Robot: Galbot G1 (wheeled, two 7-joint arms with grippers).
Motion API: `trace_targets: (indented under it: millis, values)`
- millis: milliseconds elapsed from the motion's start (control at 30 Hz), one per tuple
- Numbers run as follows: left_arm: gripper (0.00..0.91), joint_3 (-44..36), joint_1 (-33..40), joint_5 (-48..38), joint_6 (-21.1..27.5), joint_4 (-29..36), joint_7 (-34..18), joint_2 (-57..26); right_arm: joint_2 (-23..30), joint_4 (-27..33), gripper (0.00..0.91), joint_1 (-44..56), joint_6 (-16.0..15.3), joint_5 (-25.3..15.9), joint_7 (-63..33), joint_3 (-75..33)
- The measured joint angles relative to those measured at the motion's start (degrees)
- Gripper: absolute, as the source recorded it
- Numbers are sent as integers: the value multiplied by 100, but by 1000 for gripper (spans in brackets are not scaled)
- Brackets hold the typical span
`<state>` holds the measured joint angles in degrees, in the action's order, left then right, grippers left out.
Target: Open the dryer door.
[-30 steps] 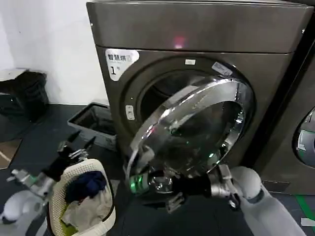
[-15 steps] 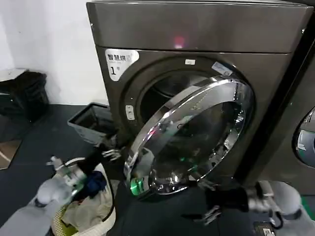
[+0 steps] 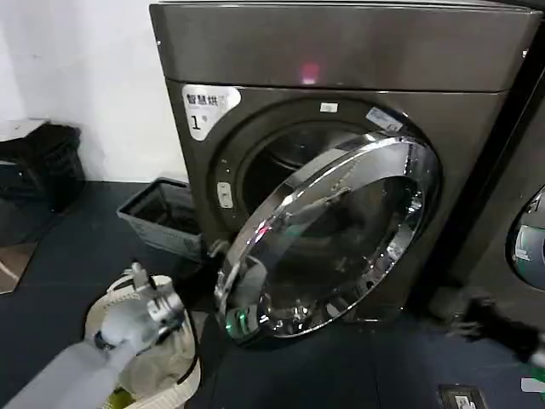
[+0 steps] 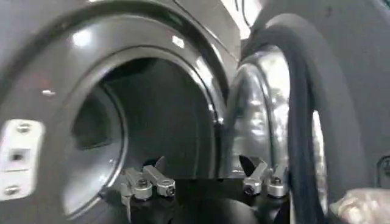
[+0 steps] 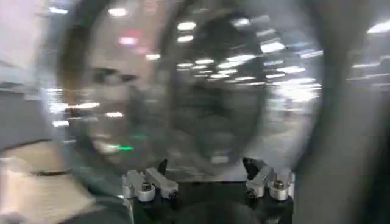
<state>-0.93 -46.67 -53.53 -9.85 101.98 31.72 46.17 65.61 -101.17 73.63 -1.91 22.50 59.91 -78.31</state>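
Head view: our left hand (image 3: 140,274) is nearer the dryer door (image 3: 332,239), beside its free edge.
Left hand: open, empty.
Right hand (image 5: 207,182): open, facing door glass.

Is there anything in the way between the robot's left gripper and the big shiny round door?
Nothing visible stands between them. The left gripper, fingers open and empty, faces the gap where the chrome-rimmed round dryer door hangs partly open from the dark bronze-grey dryer. A white laundry basket sits below the arm, not between.

The dryer door (image 3: 328,239) hangs ajar before the dryer (image 3: 341,111), a basket (image 3: 162,217) on the floor at its left.
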Motion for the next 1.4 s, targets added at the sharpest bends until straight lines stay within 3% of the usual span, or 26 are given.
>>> trace_targets:
  millis: [67, 367, 467, 667, 1000, 1400]
  values:
    - [907, -145, 3, 105, -15, 61, 72, -28, 120, -193, 907, 99, -1, 124, -676, -302]
    - [907, -716, 56, 304, -5, 565, -29, -47, 602, -1023, 907, 438, -187, -248, -3659, -1161]
    - [907, -967, 139, 432, -9, 707, -211, -29, 675, -1143, 907, 473, -237, -310, -4212, -1377]
    - [907, -1694, 456, 620, -207, 726, -820, 128, 574, -1199, 907, 544, -621, -336, -5509, -1879]
    - [907, -2848, 1213, 694, -605, 484, -1368, 546, 304, -1286, 907, 1034, -770, -251, -5601, -3219]
    - [907, -3881, 2149, 653, -563, -219, -1455, 1433, -81, -1055, 907, 1560, -966, -356, -5477, -4518]
